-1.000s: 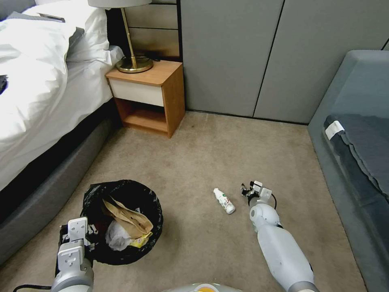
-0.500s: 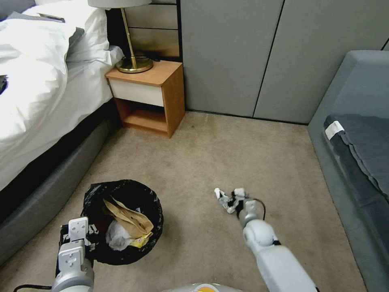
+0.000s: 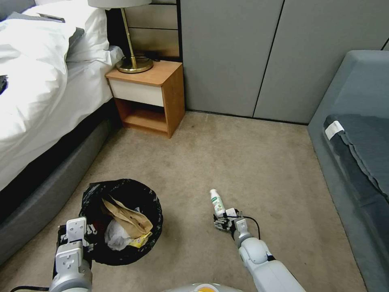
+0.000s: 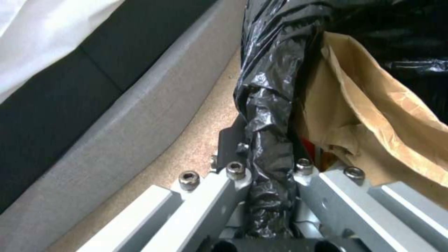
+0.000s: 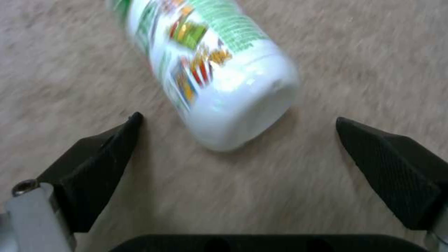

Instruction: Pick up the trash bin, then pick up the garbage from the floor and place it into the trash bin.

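- The right end effector (image 3: 222, 222), having swung around to the near side of the bottle (image 3: 217, 202), is sitting released at its six o'clock, lining up a grab.
- The left end effector (image 4: 268, 175) is staying clenched on the trash bin (image 3: 121, 221) rim at nine o'clock.

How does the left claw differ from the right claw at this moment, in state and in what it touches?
The left claw is shut on the black bag at the trash bin rim; the right claw is open and grips nothing. The left claw is beside the bed; the right claw sits low over the carpet, its fingers either side of the lying bottle's base, not touching it. Only the right claw is near the floor.
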